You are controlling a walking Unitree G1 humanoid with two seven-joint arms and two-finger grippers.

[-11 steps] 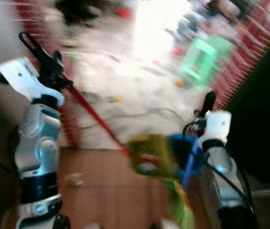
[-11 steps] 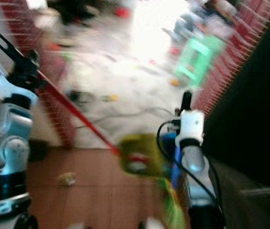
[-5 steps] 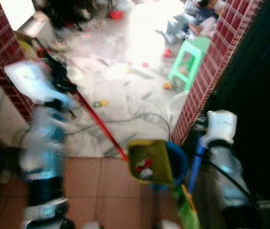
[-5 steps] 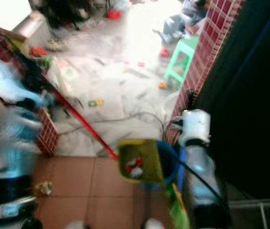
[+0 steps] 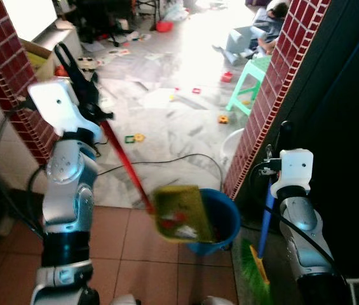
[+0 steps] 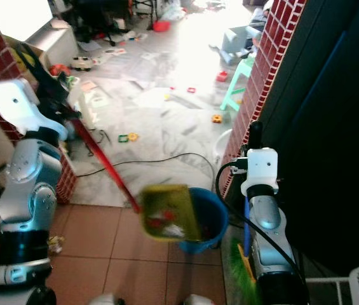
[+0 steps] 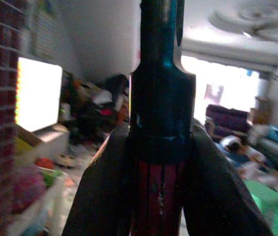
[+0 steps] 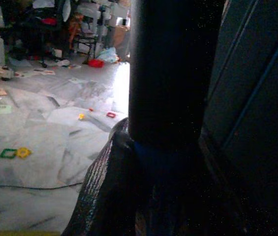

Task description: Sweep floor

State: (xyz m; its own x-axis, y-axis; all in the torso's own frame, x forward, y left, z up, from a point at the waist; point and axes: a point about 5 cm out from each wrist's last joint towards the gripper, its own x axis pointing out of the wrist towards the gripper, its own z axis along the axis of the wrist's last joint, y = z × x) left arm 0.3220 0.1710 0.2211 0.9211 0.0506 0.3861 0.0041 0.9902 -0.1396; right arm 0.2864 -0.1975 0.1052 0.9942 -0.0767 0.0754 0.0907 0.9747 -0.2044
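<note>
The left gripper is raised at the robot's left side, its fingers closed around the red handle of a yellow-green dustpan. The handle slants down and right to the pan, which hangs tilted just over the near-left rim of a blue bucket on the brown tiled floor. A few red and white scraps lie in the pan. The step in hand looks like tipping sweepings into the bucket.

The right gripper is held low on the right beside the red brick pillar, its fingers clamped on the dark top of a broom's blue handle. The broom stands nearly upright, green bristles down by the robot's right foot, just right of the bucket.

Several things could go wrong here. The pan's mouth sits at the bucket's edge rather than well over the middle, so a tilt at this point may drop the scraps onto the tiles in front of the bucket. The long handle gives the left arm little control at the far end, and a swing could knock the bucket over. The broom is close to the pillar and the dark wall on the right, so a turn could catch it. Farther off, a black cable loops across the marble floor, where small toy pieces and a green stool lie scattered. The cable could snag the bristles or a foot once sweeping goes on.
</note>
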